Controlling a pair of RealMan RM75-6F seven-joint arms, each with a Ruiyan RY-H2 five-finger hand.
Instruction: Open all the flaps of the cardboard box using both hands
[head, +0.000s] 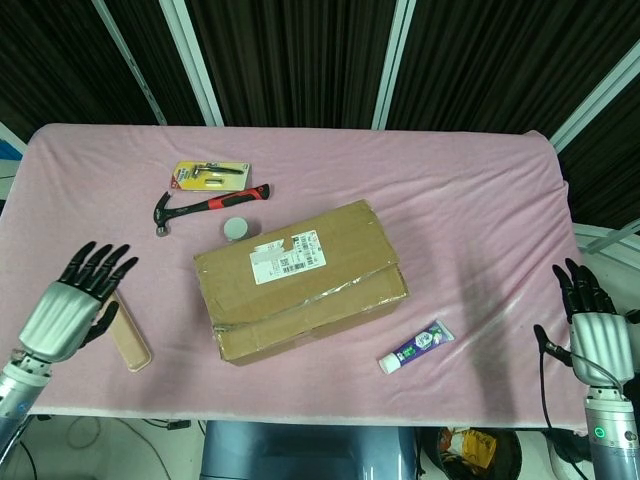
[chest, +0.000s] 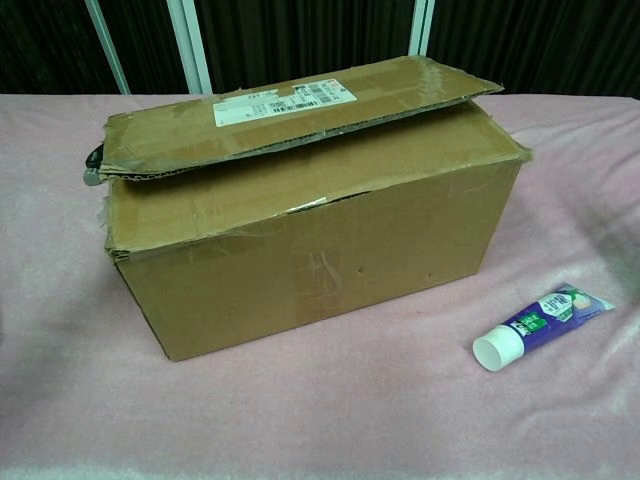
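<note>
The cardboard box (head: 300, 280) lies mid-table with its flaps folded down; the far flap, bearing a white label (head: 285, 255), overlaps the near one and lifts slightly at its edge (chest: 290, 115). In the chest view the box (chest: 320, 250) fills the centre. My left hand (head: 75, 305) hovers open at the table's left side, fingers spread, well left of the box and above a beige case. At the far right edge my right hand (head: 592, 325) is open with fingers pointing up, away from the box. Neither hand shows in the chest view.
A beige case (head: 125, 330) lies under my left hand. Behind the box are a red-handled hammer (head: 205, 208), a yellow blister pack (head: 210, 176) and a small grey round tin (head: 237, 229). A purple toothpaste tube (head: 415, 347) (chest: 540, 322) lies right of the box front.
</note>
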